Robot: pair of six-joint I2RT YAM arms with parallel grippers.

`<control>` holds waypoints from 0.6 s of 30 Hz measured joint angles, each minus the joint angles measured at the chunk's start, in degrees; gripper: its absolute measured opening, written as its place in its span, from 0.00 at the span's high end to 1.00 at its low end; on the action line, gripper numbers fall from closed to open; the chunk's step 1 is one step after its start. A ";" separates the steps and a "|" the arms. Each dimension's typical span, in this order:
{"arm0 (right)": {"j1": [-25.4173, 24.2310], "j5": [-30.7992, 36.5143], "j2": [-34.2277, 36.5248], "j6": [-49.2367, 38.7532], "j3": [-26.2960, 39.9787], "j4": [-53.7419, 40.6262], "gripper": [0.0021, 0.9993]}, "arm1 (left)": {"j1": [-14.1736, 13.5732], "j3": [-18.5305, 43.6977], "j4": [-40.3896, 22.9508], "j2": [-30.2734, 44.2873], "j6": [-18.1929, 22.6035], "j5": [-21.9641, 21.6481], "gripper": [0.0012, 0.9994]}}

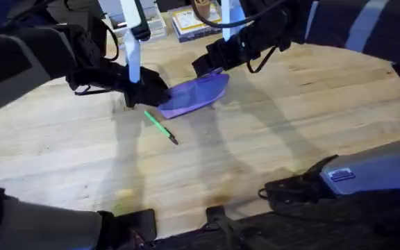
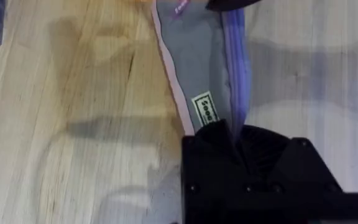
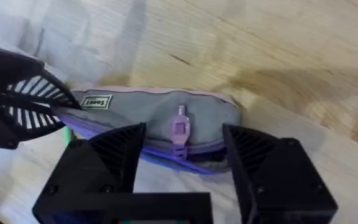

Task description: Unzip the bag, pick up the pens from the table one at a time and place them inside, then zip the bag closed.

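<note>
Left claw holds one end of the bag while the right claw lines up on the zipper pull

The bag (image 1: pixel 194 96) is held above the surface (image 1: pixel 269 139), the pen (image 1: pixel 160 127) just beside it. The left claw (image 2: pixel 232 134) is clamped on the bag's end; the right claw (image 3: pixel 182 146) stands apart, straddling the zipper pull (image 3: pixel 178 126) — not yet gripping. Likely risks: the small pull slips between the fingers as they close, or the soft fabric bunches and the bag drags toward the pen instead of unzipping.
</note>
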 joint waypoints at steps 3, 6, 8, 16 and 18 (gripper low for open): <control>0.00 0.15 0.00 -0.03 0.00 -0.77 0.27 | 0.00 0.00 -0.01 0.00 0.00 0.00 0.96; 0.00 0.32 0.00 -0.69 0.00 -1.90 0.34 | 0.00 0.00 -0.03 0.00 0.00 0.00 0.96; 0.00 0.44 0.00 -1.24 0.00 -2.50 0.36 | 0.00 0.00 -0.03 0.00 0.00 0.00 0.96; 0.00 0.73 0.00 -2.11 0.02 -3.00 0.54 | 0.00 0.00 -0.03 0.00 -0.01 0.00 0.96; 0.00 0.83 0.00 -2.12 0.04 -3.26 0.60 | 0.00 0.00 -0.02 0.00 0.00 0.00 0.96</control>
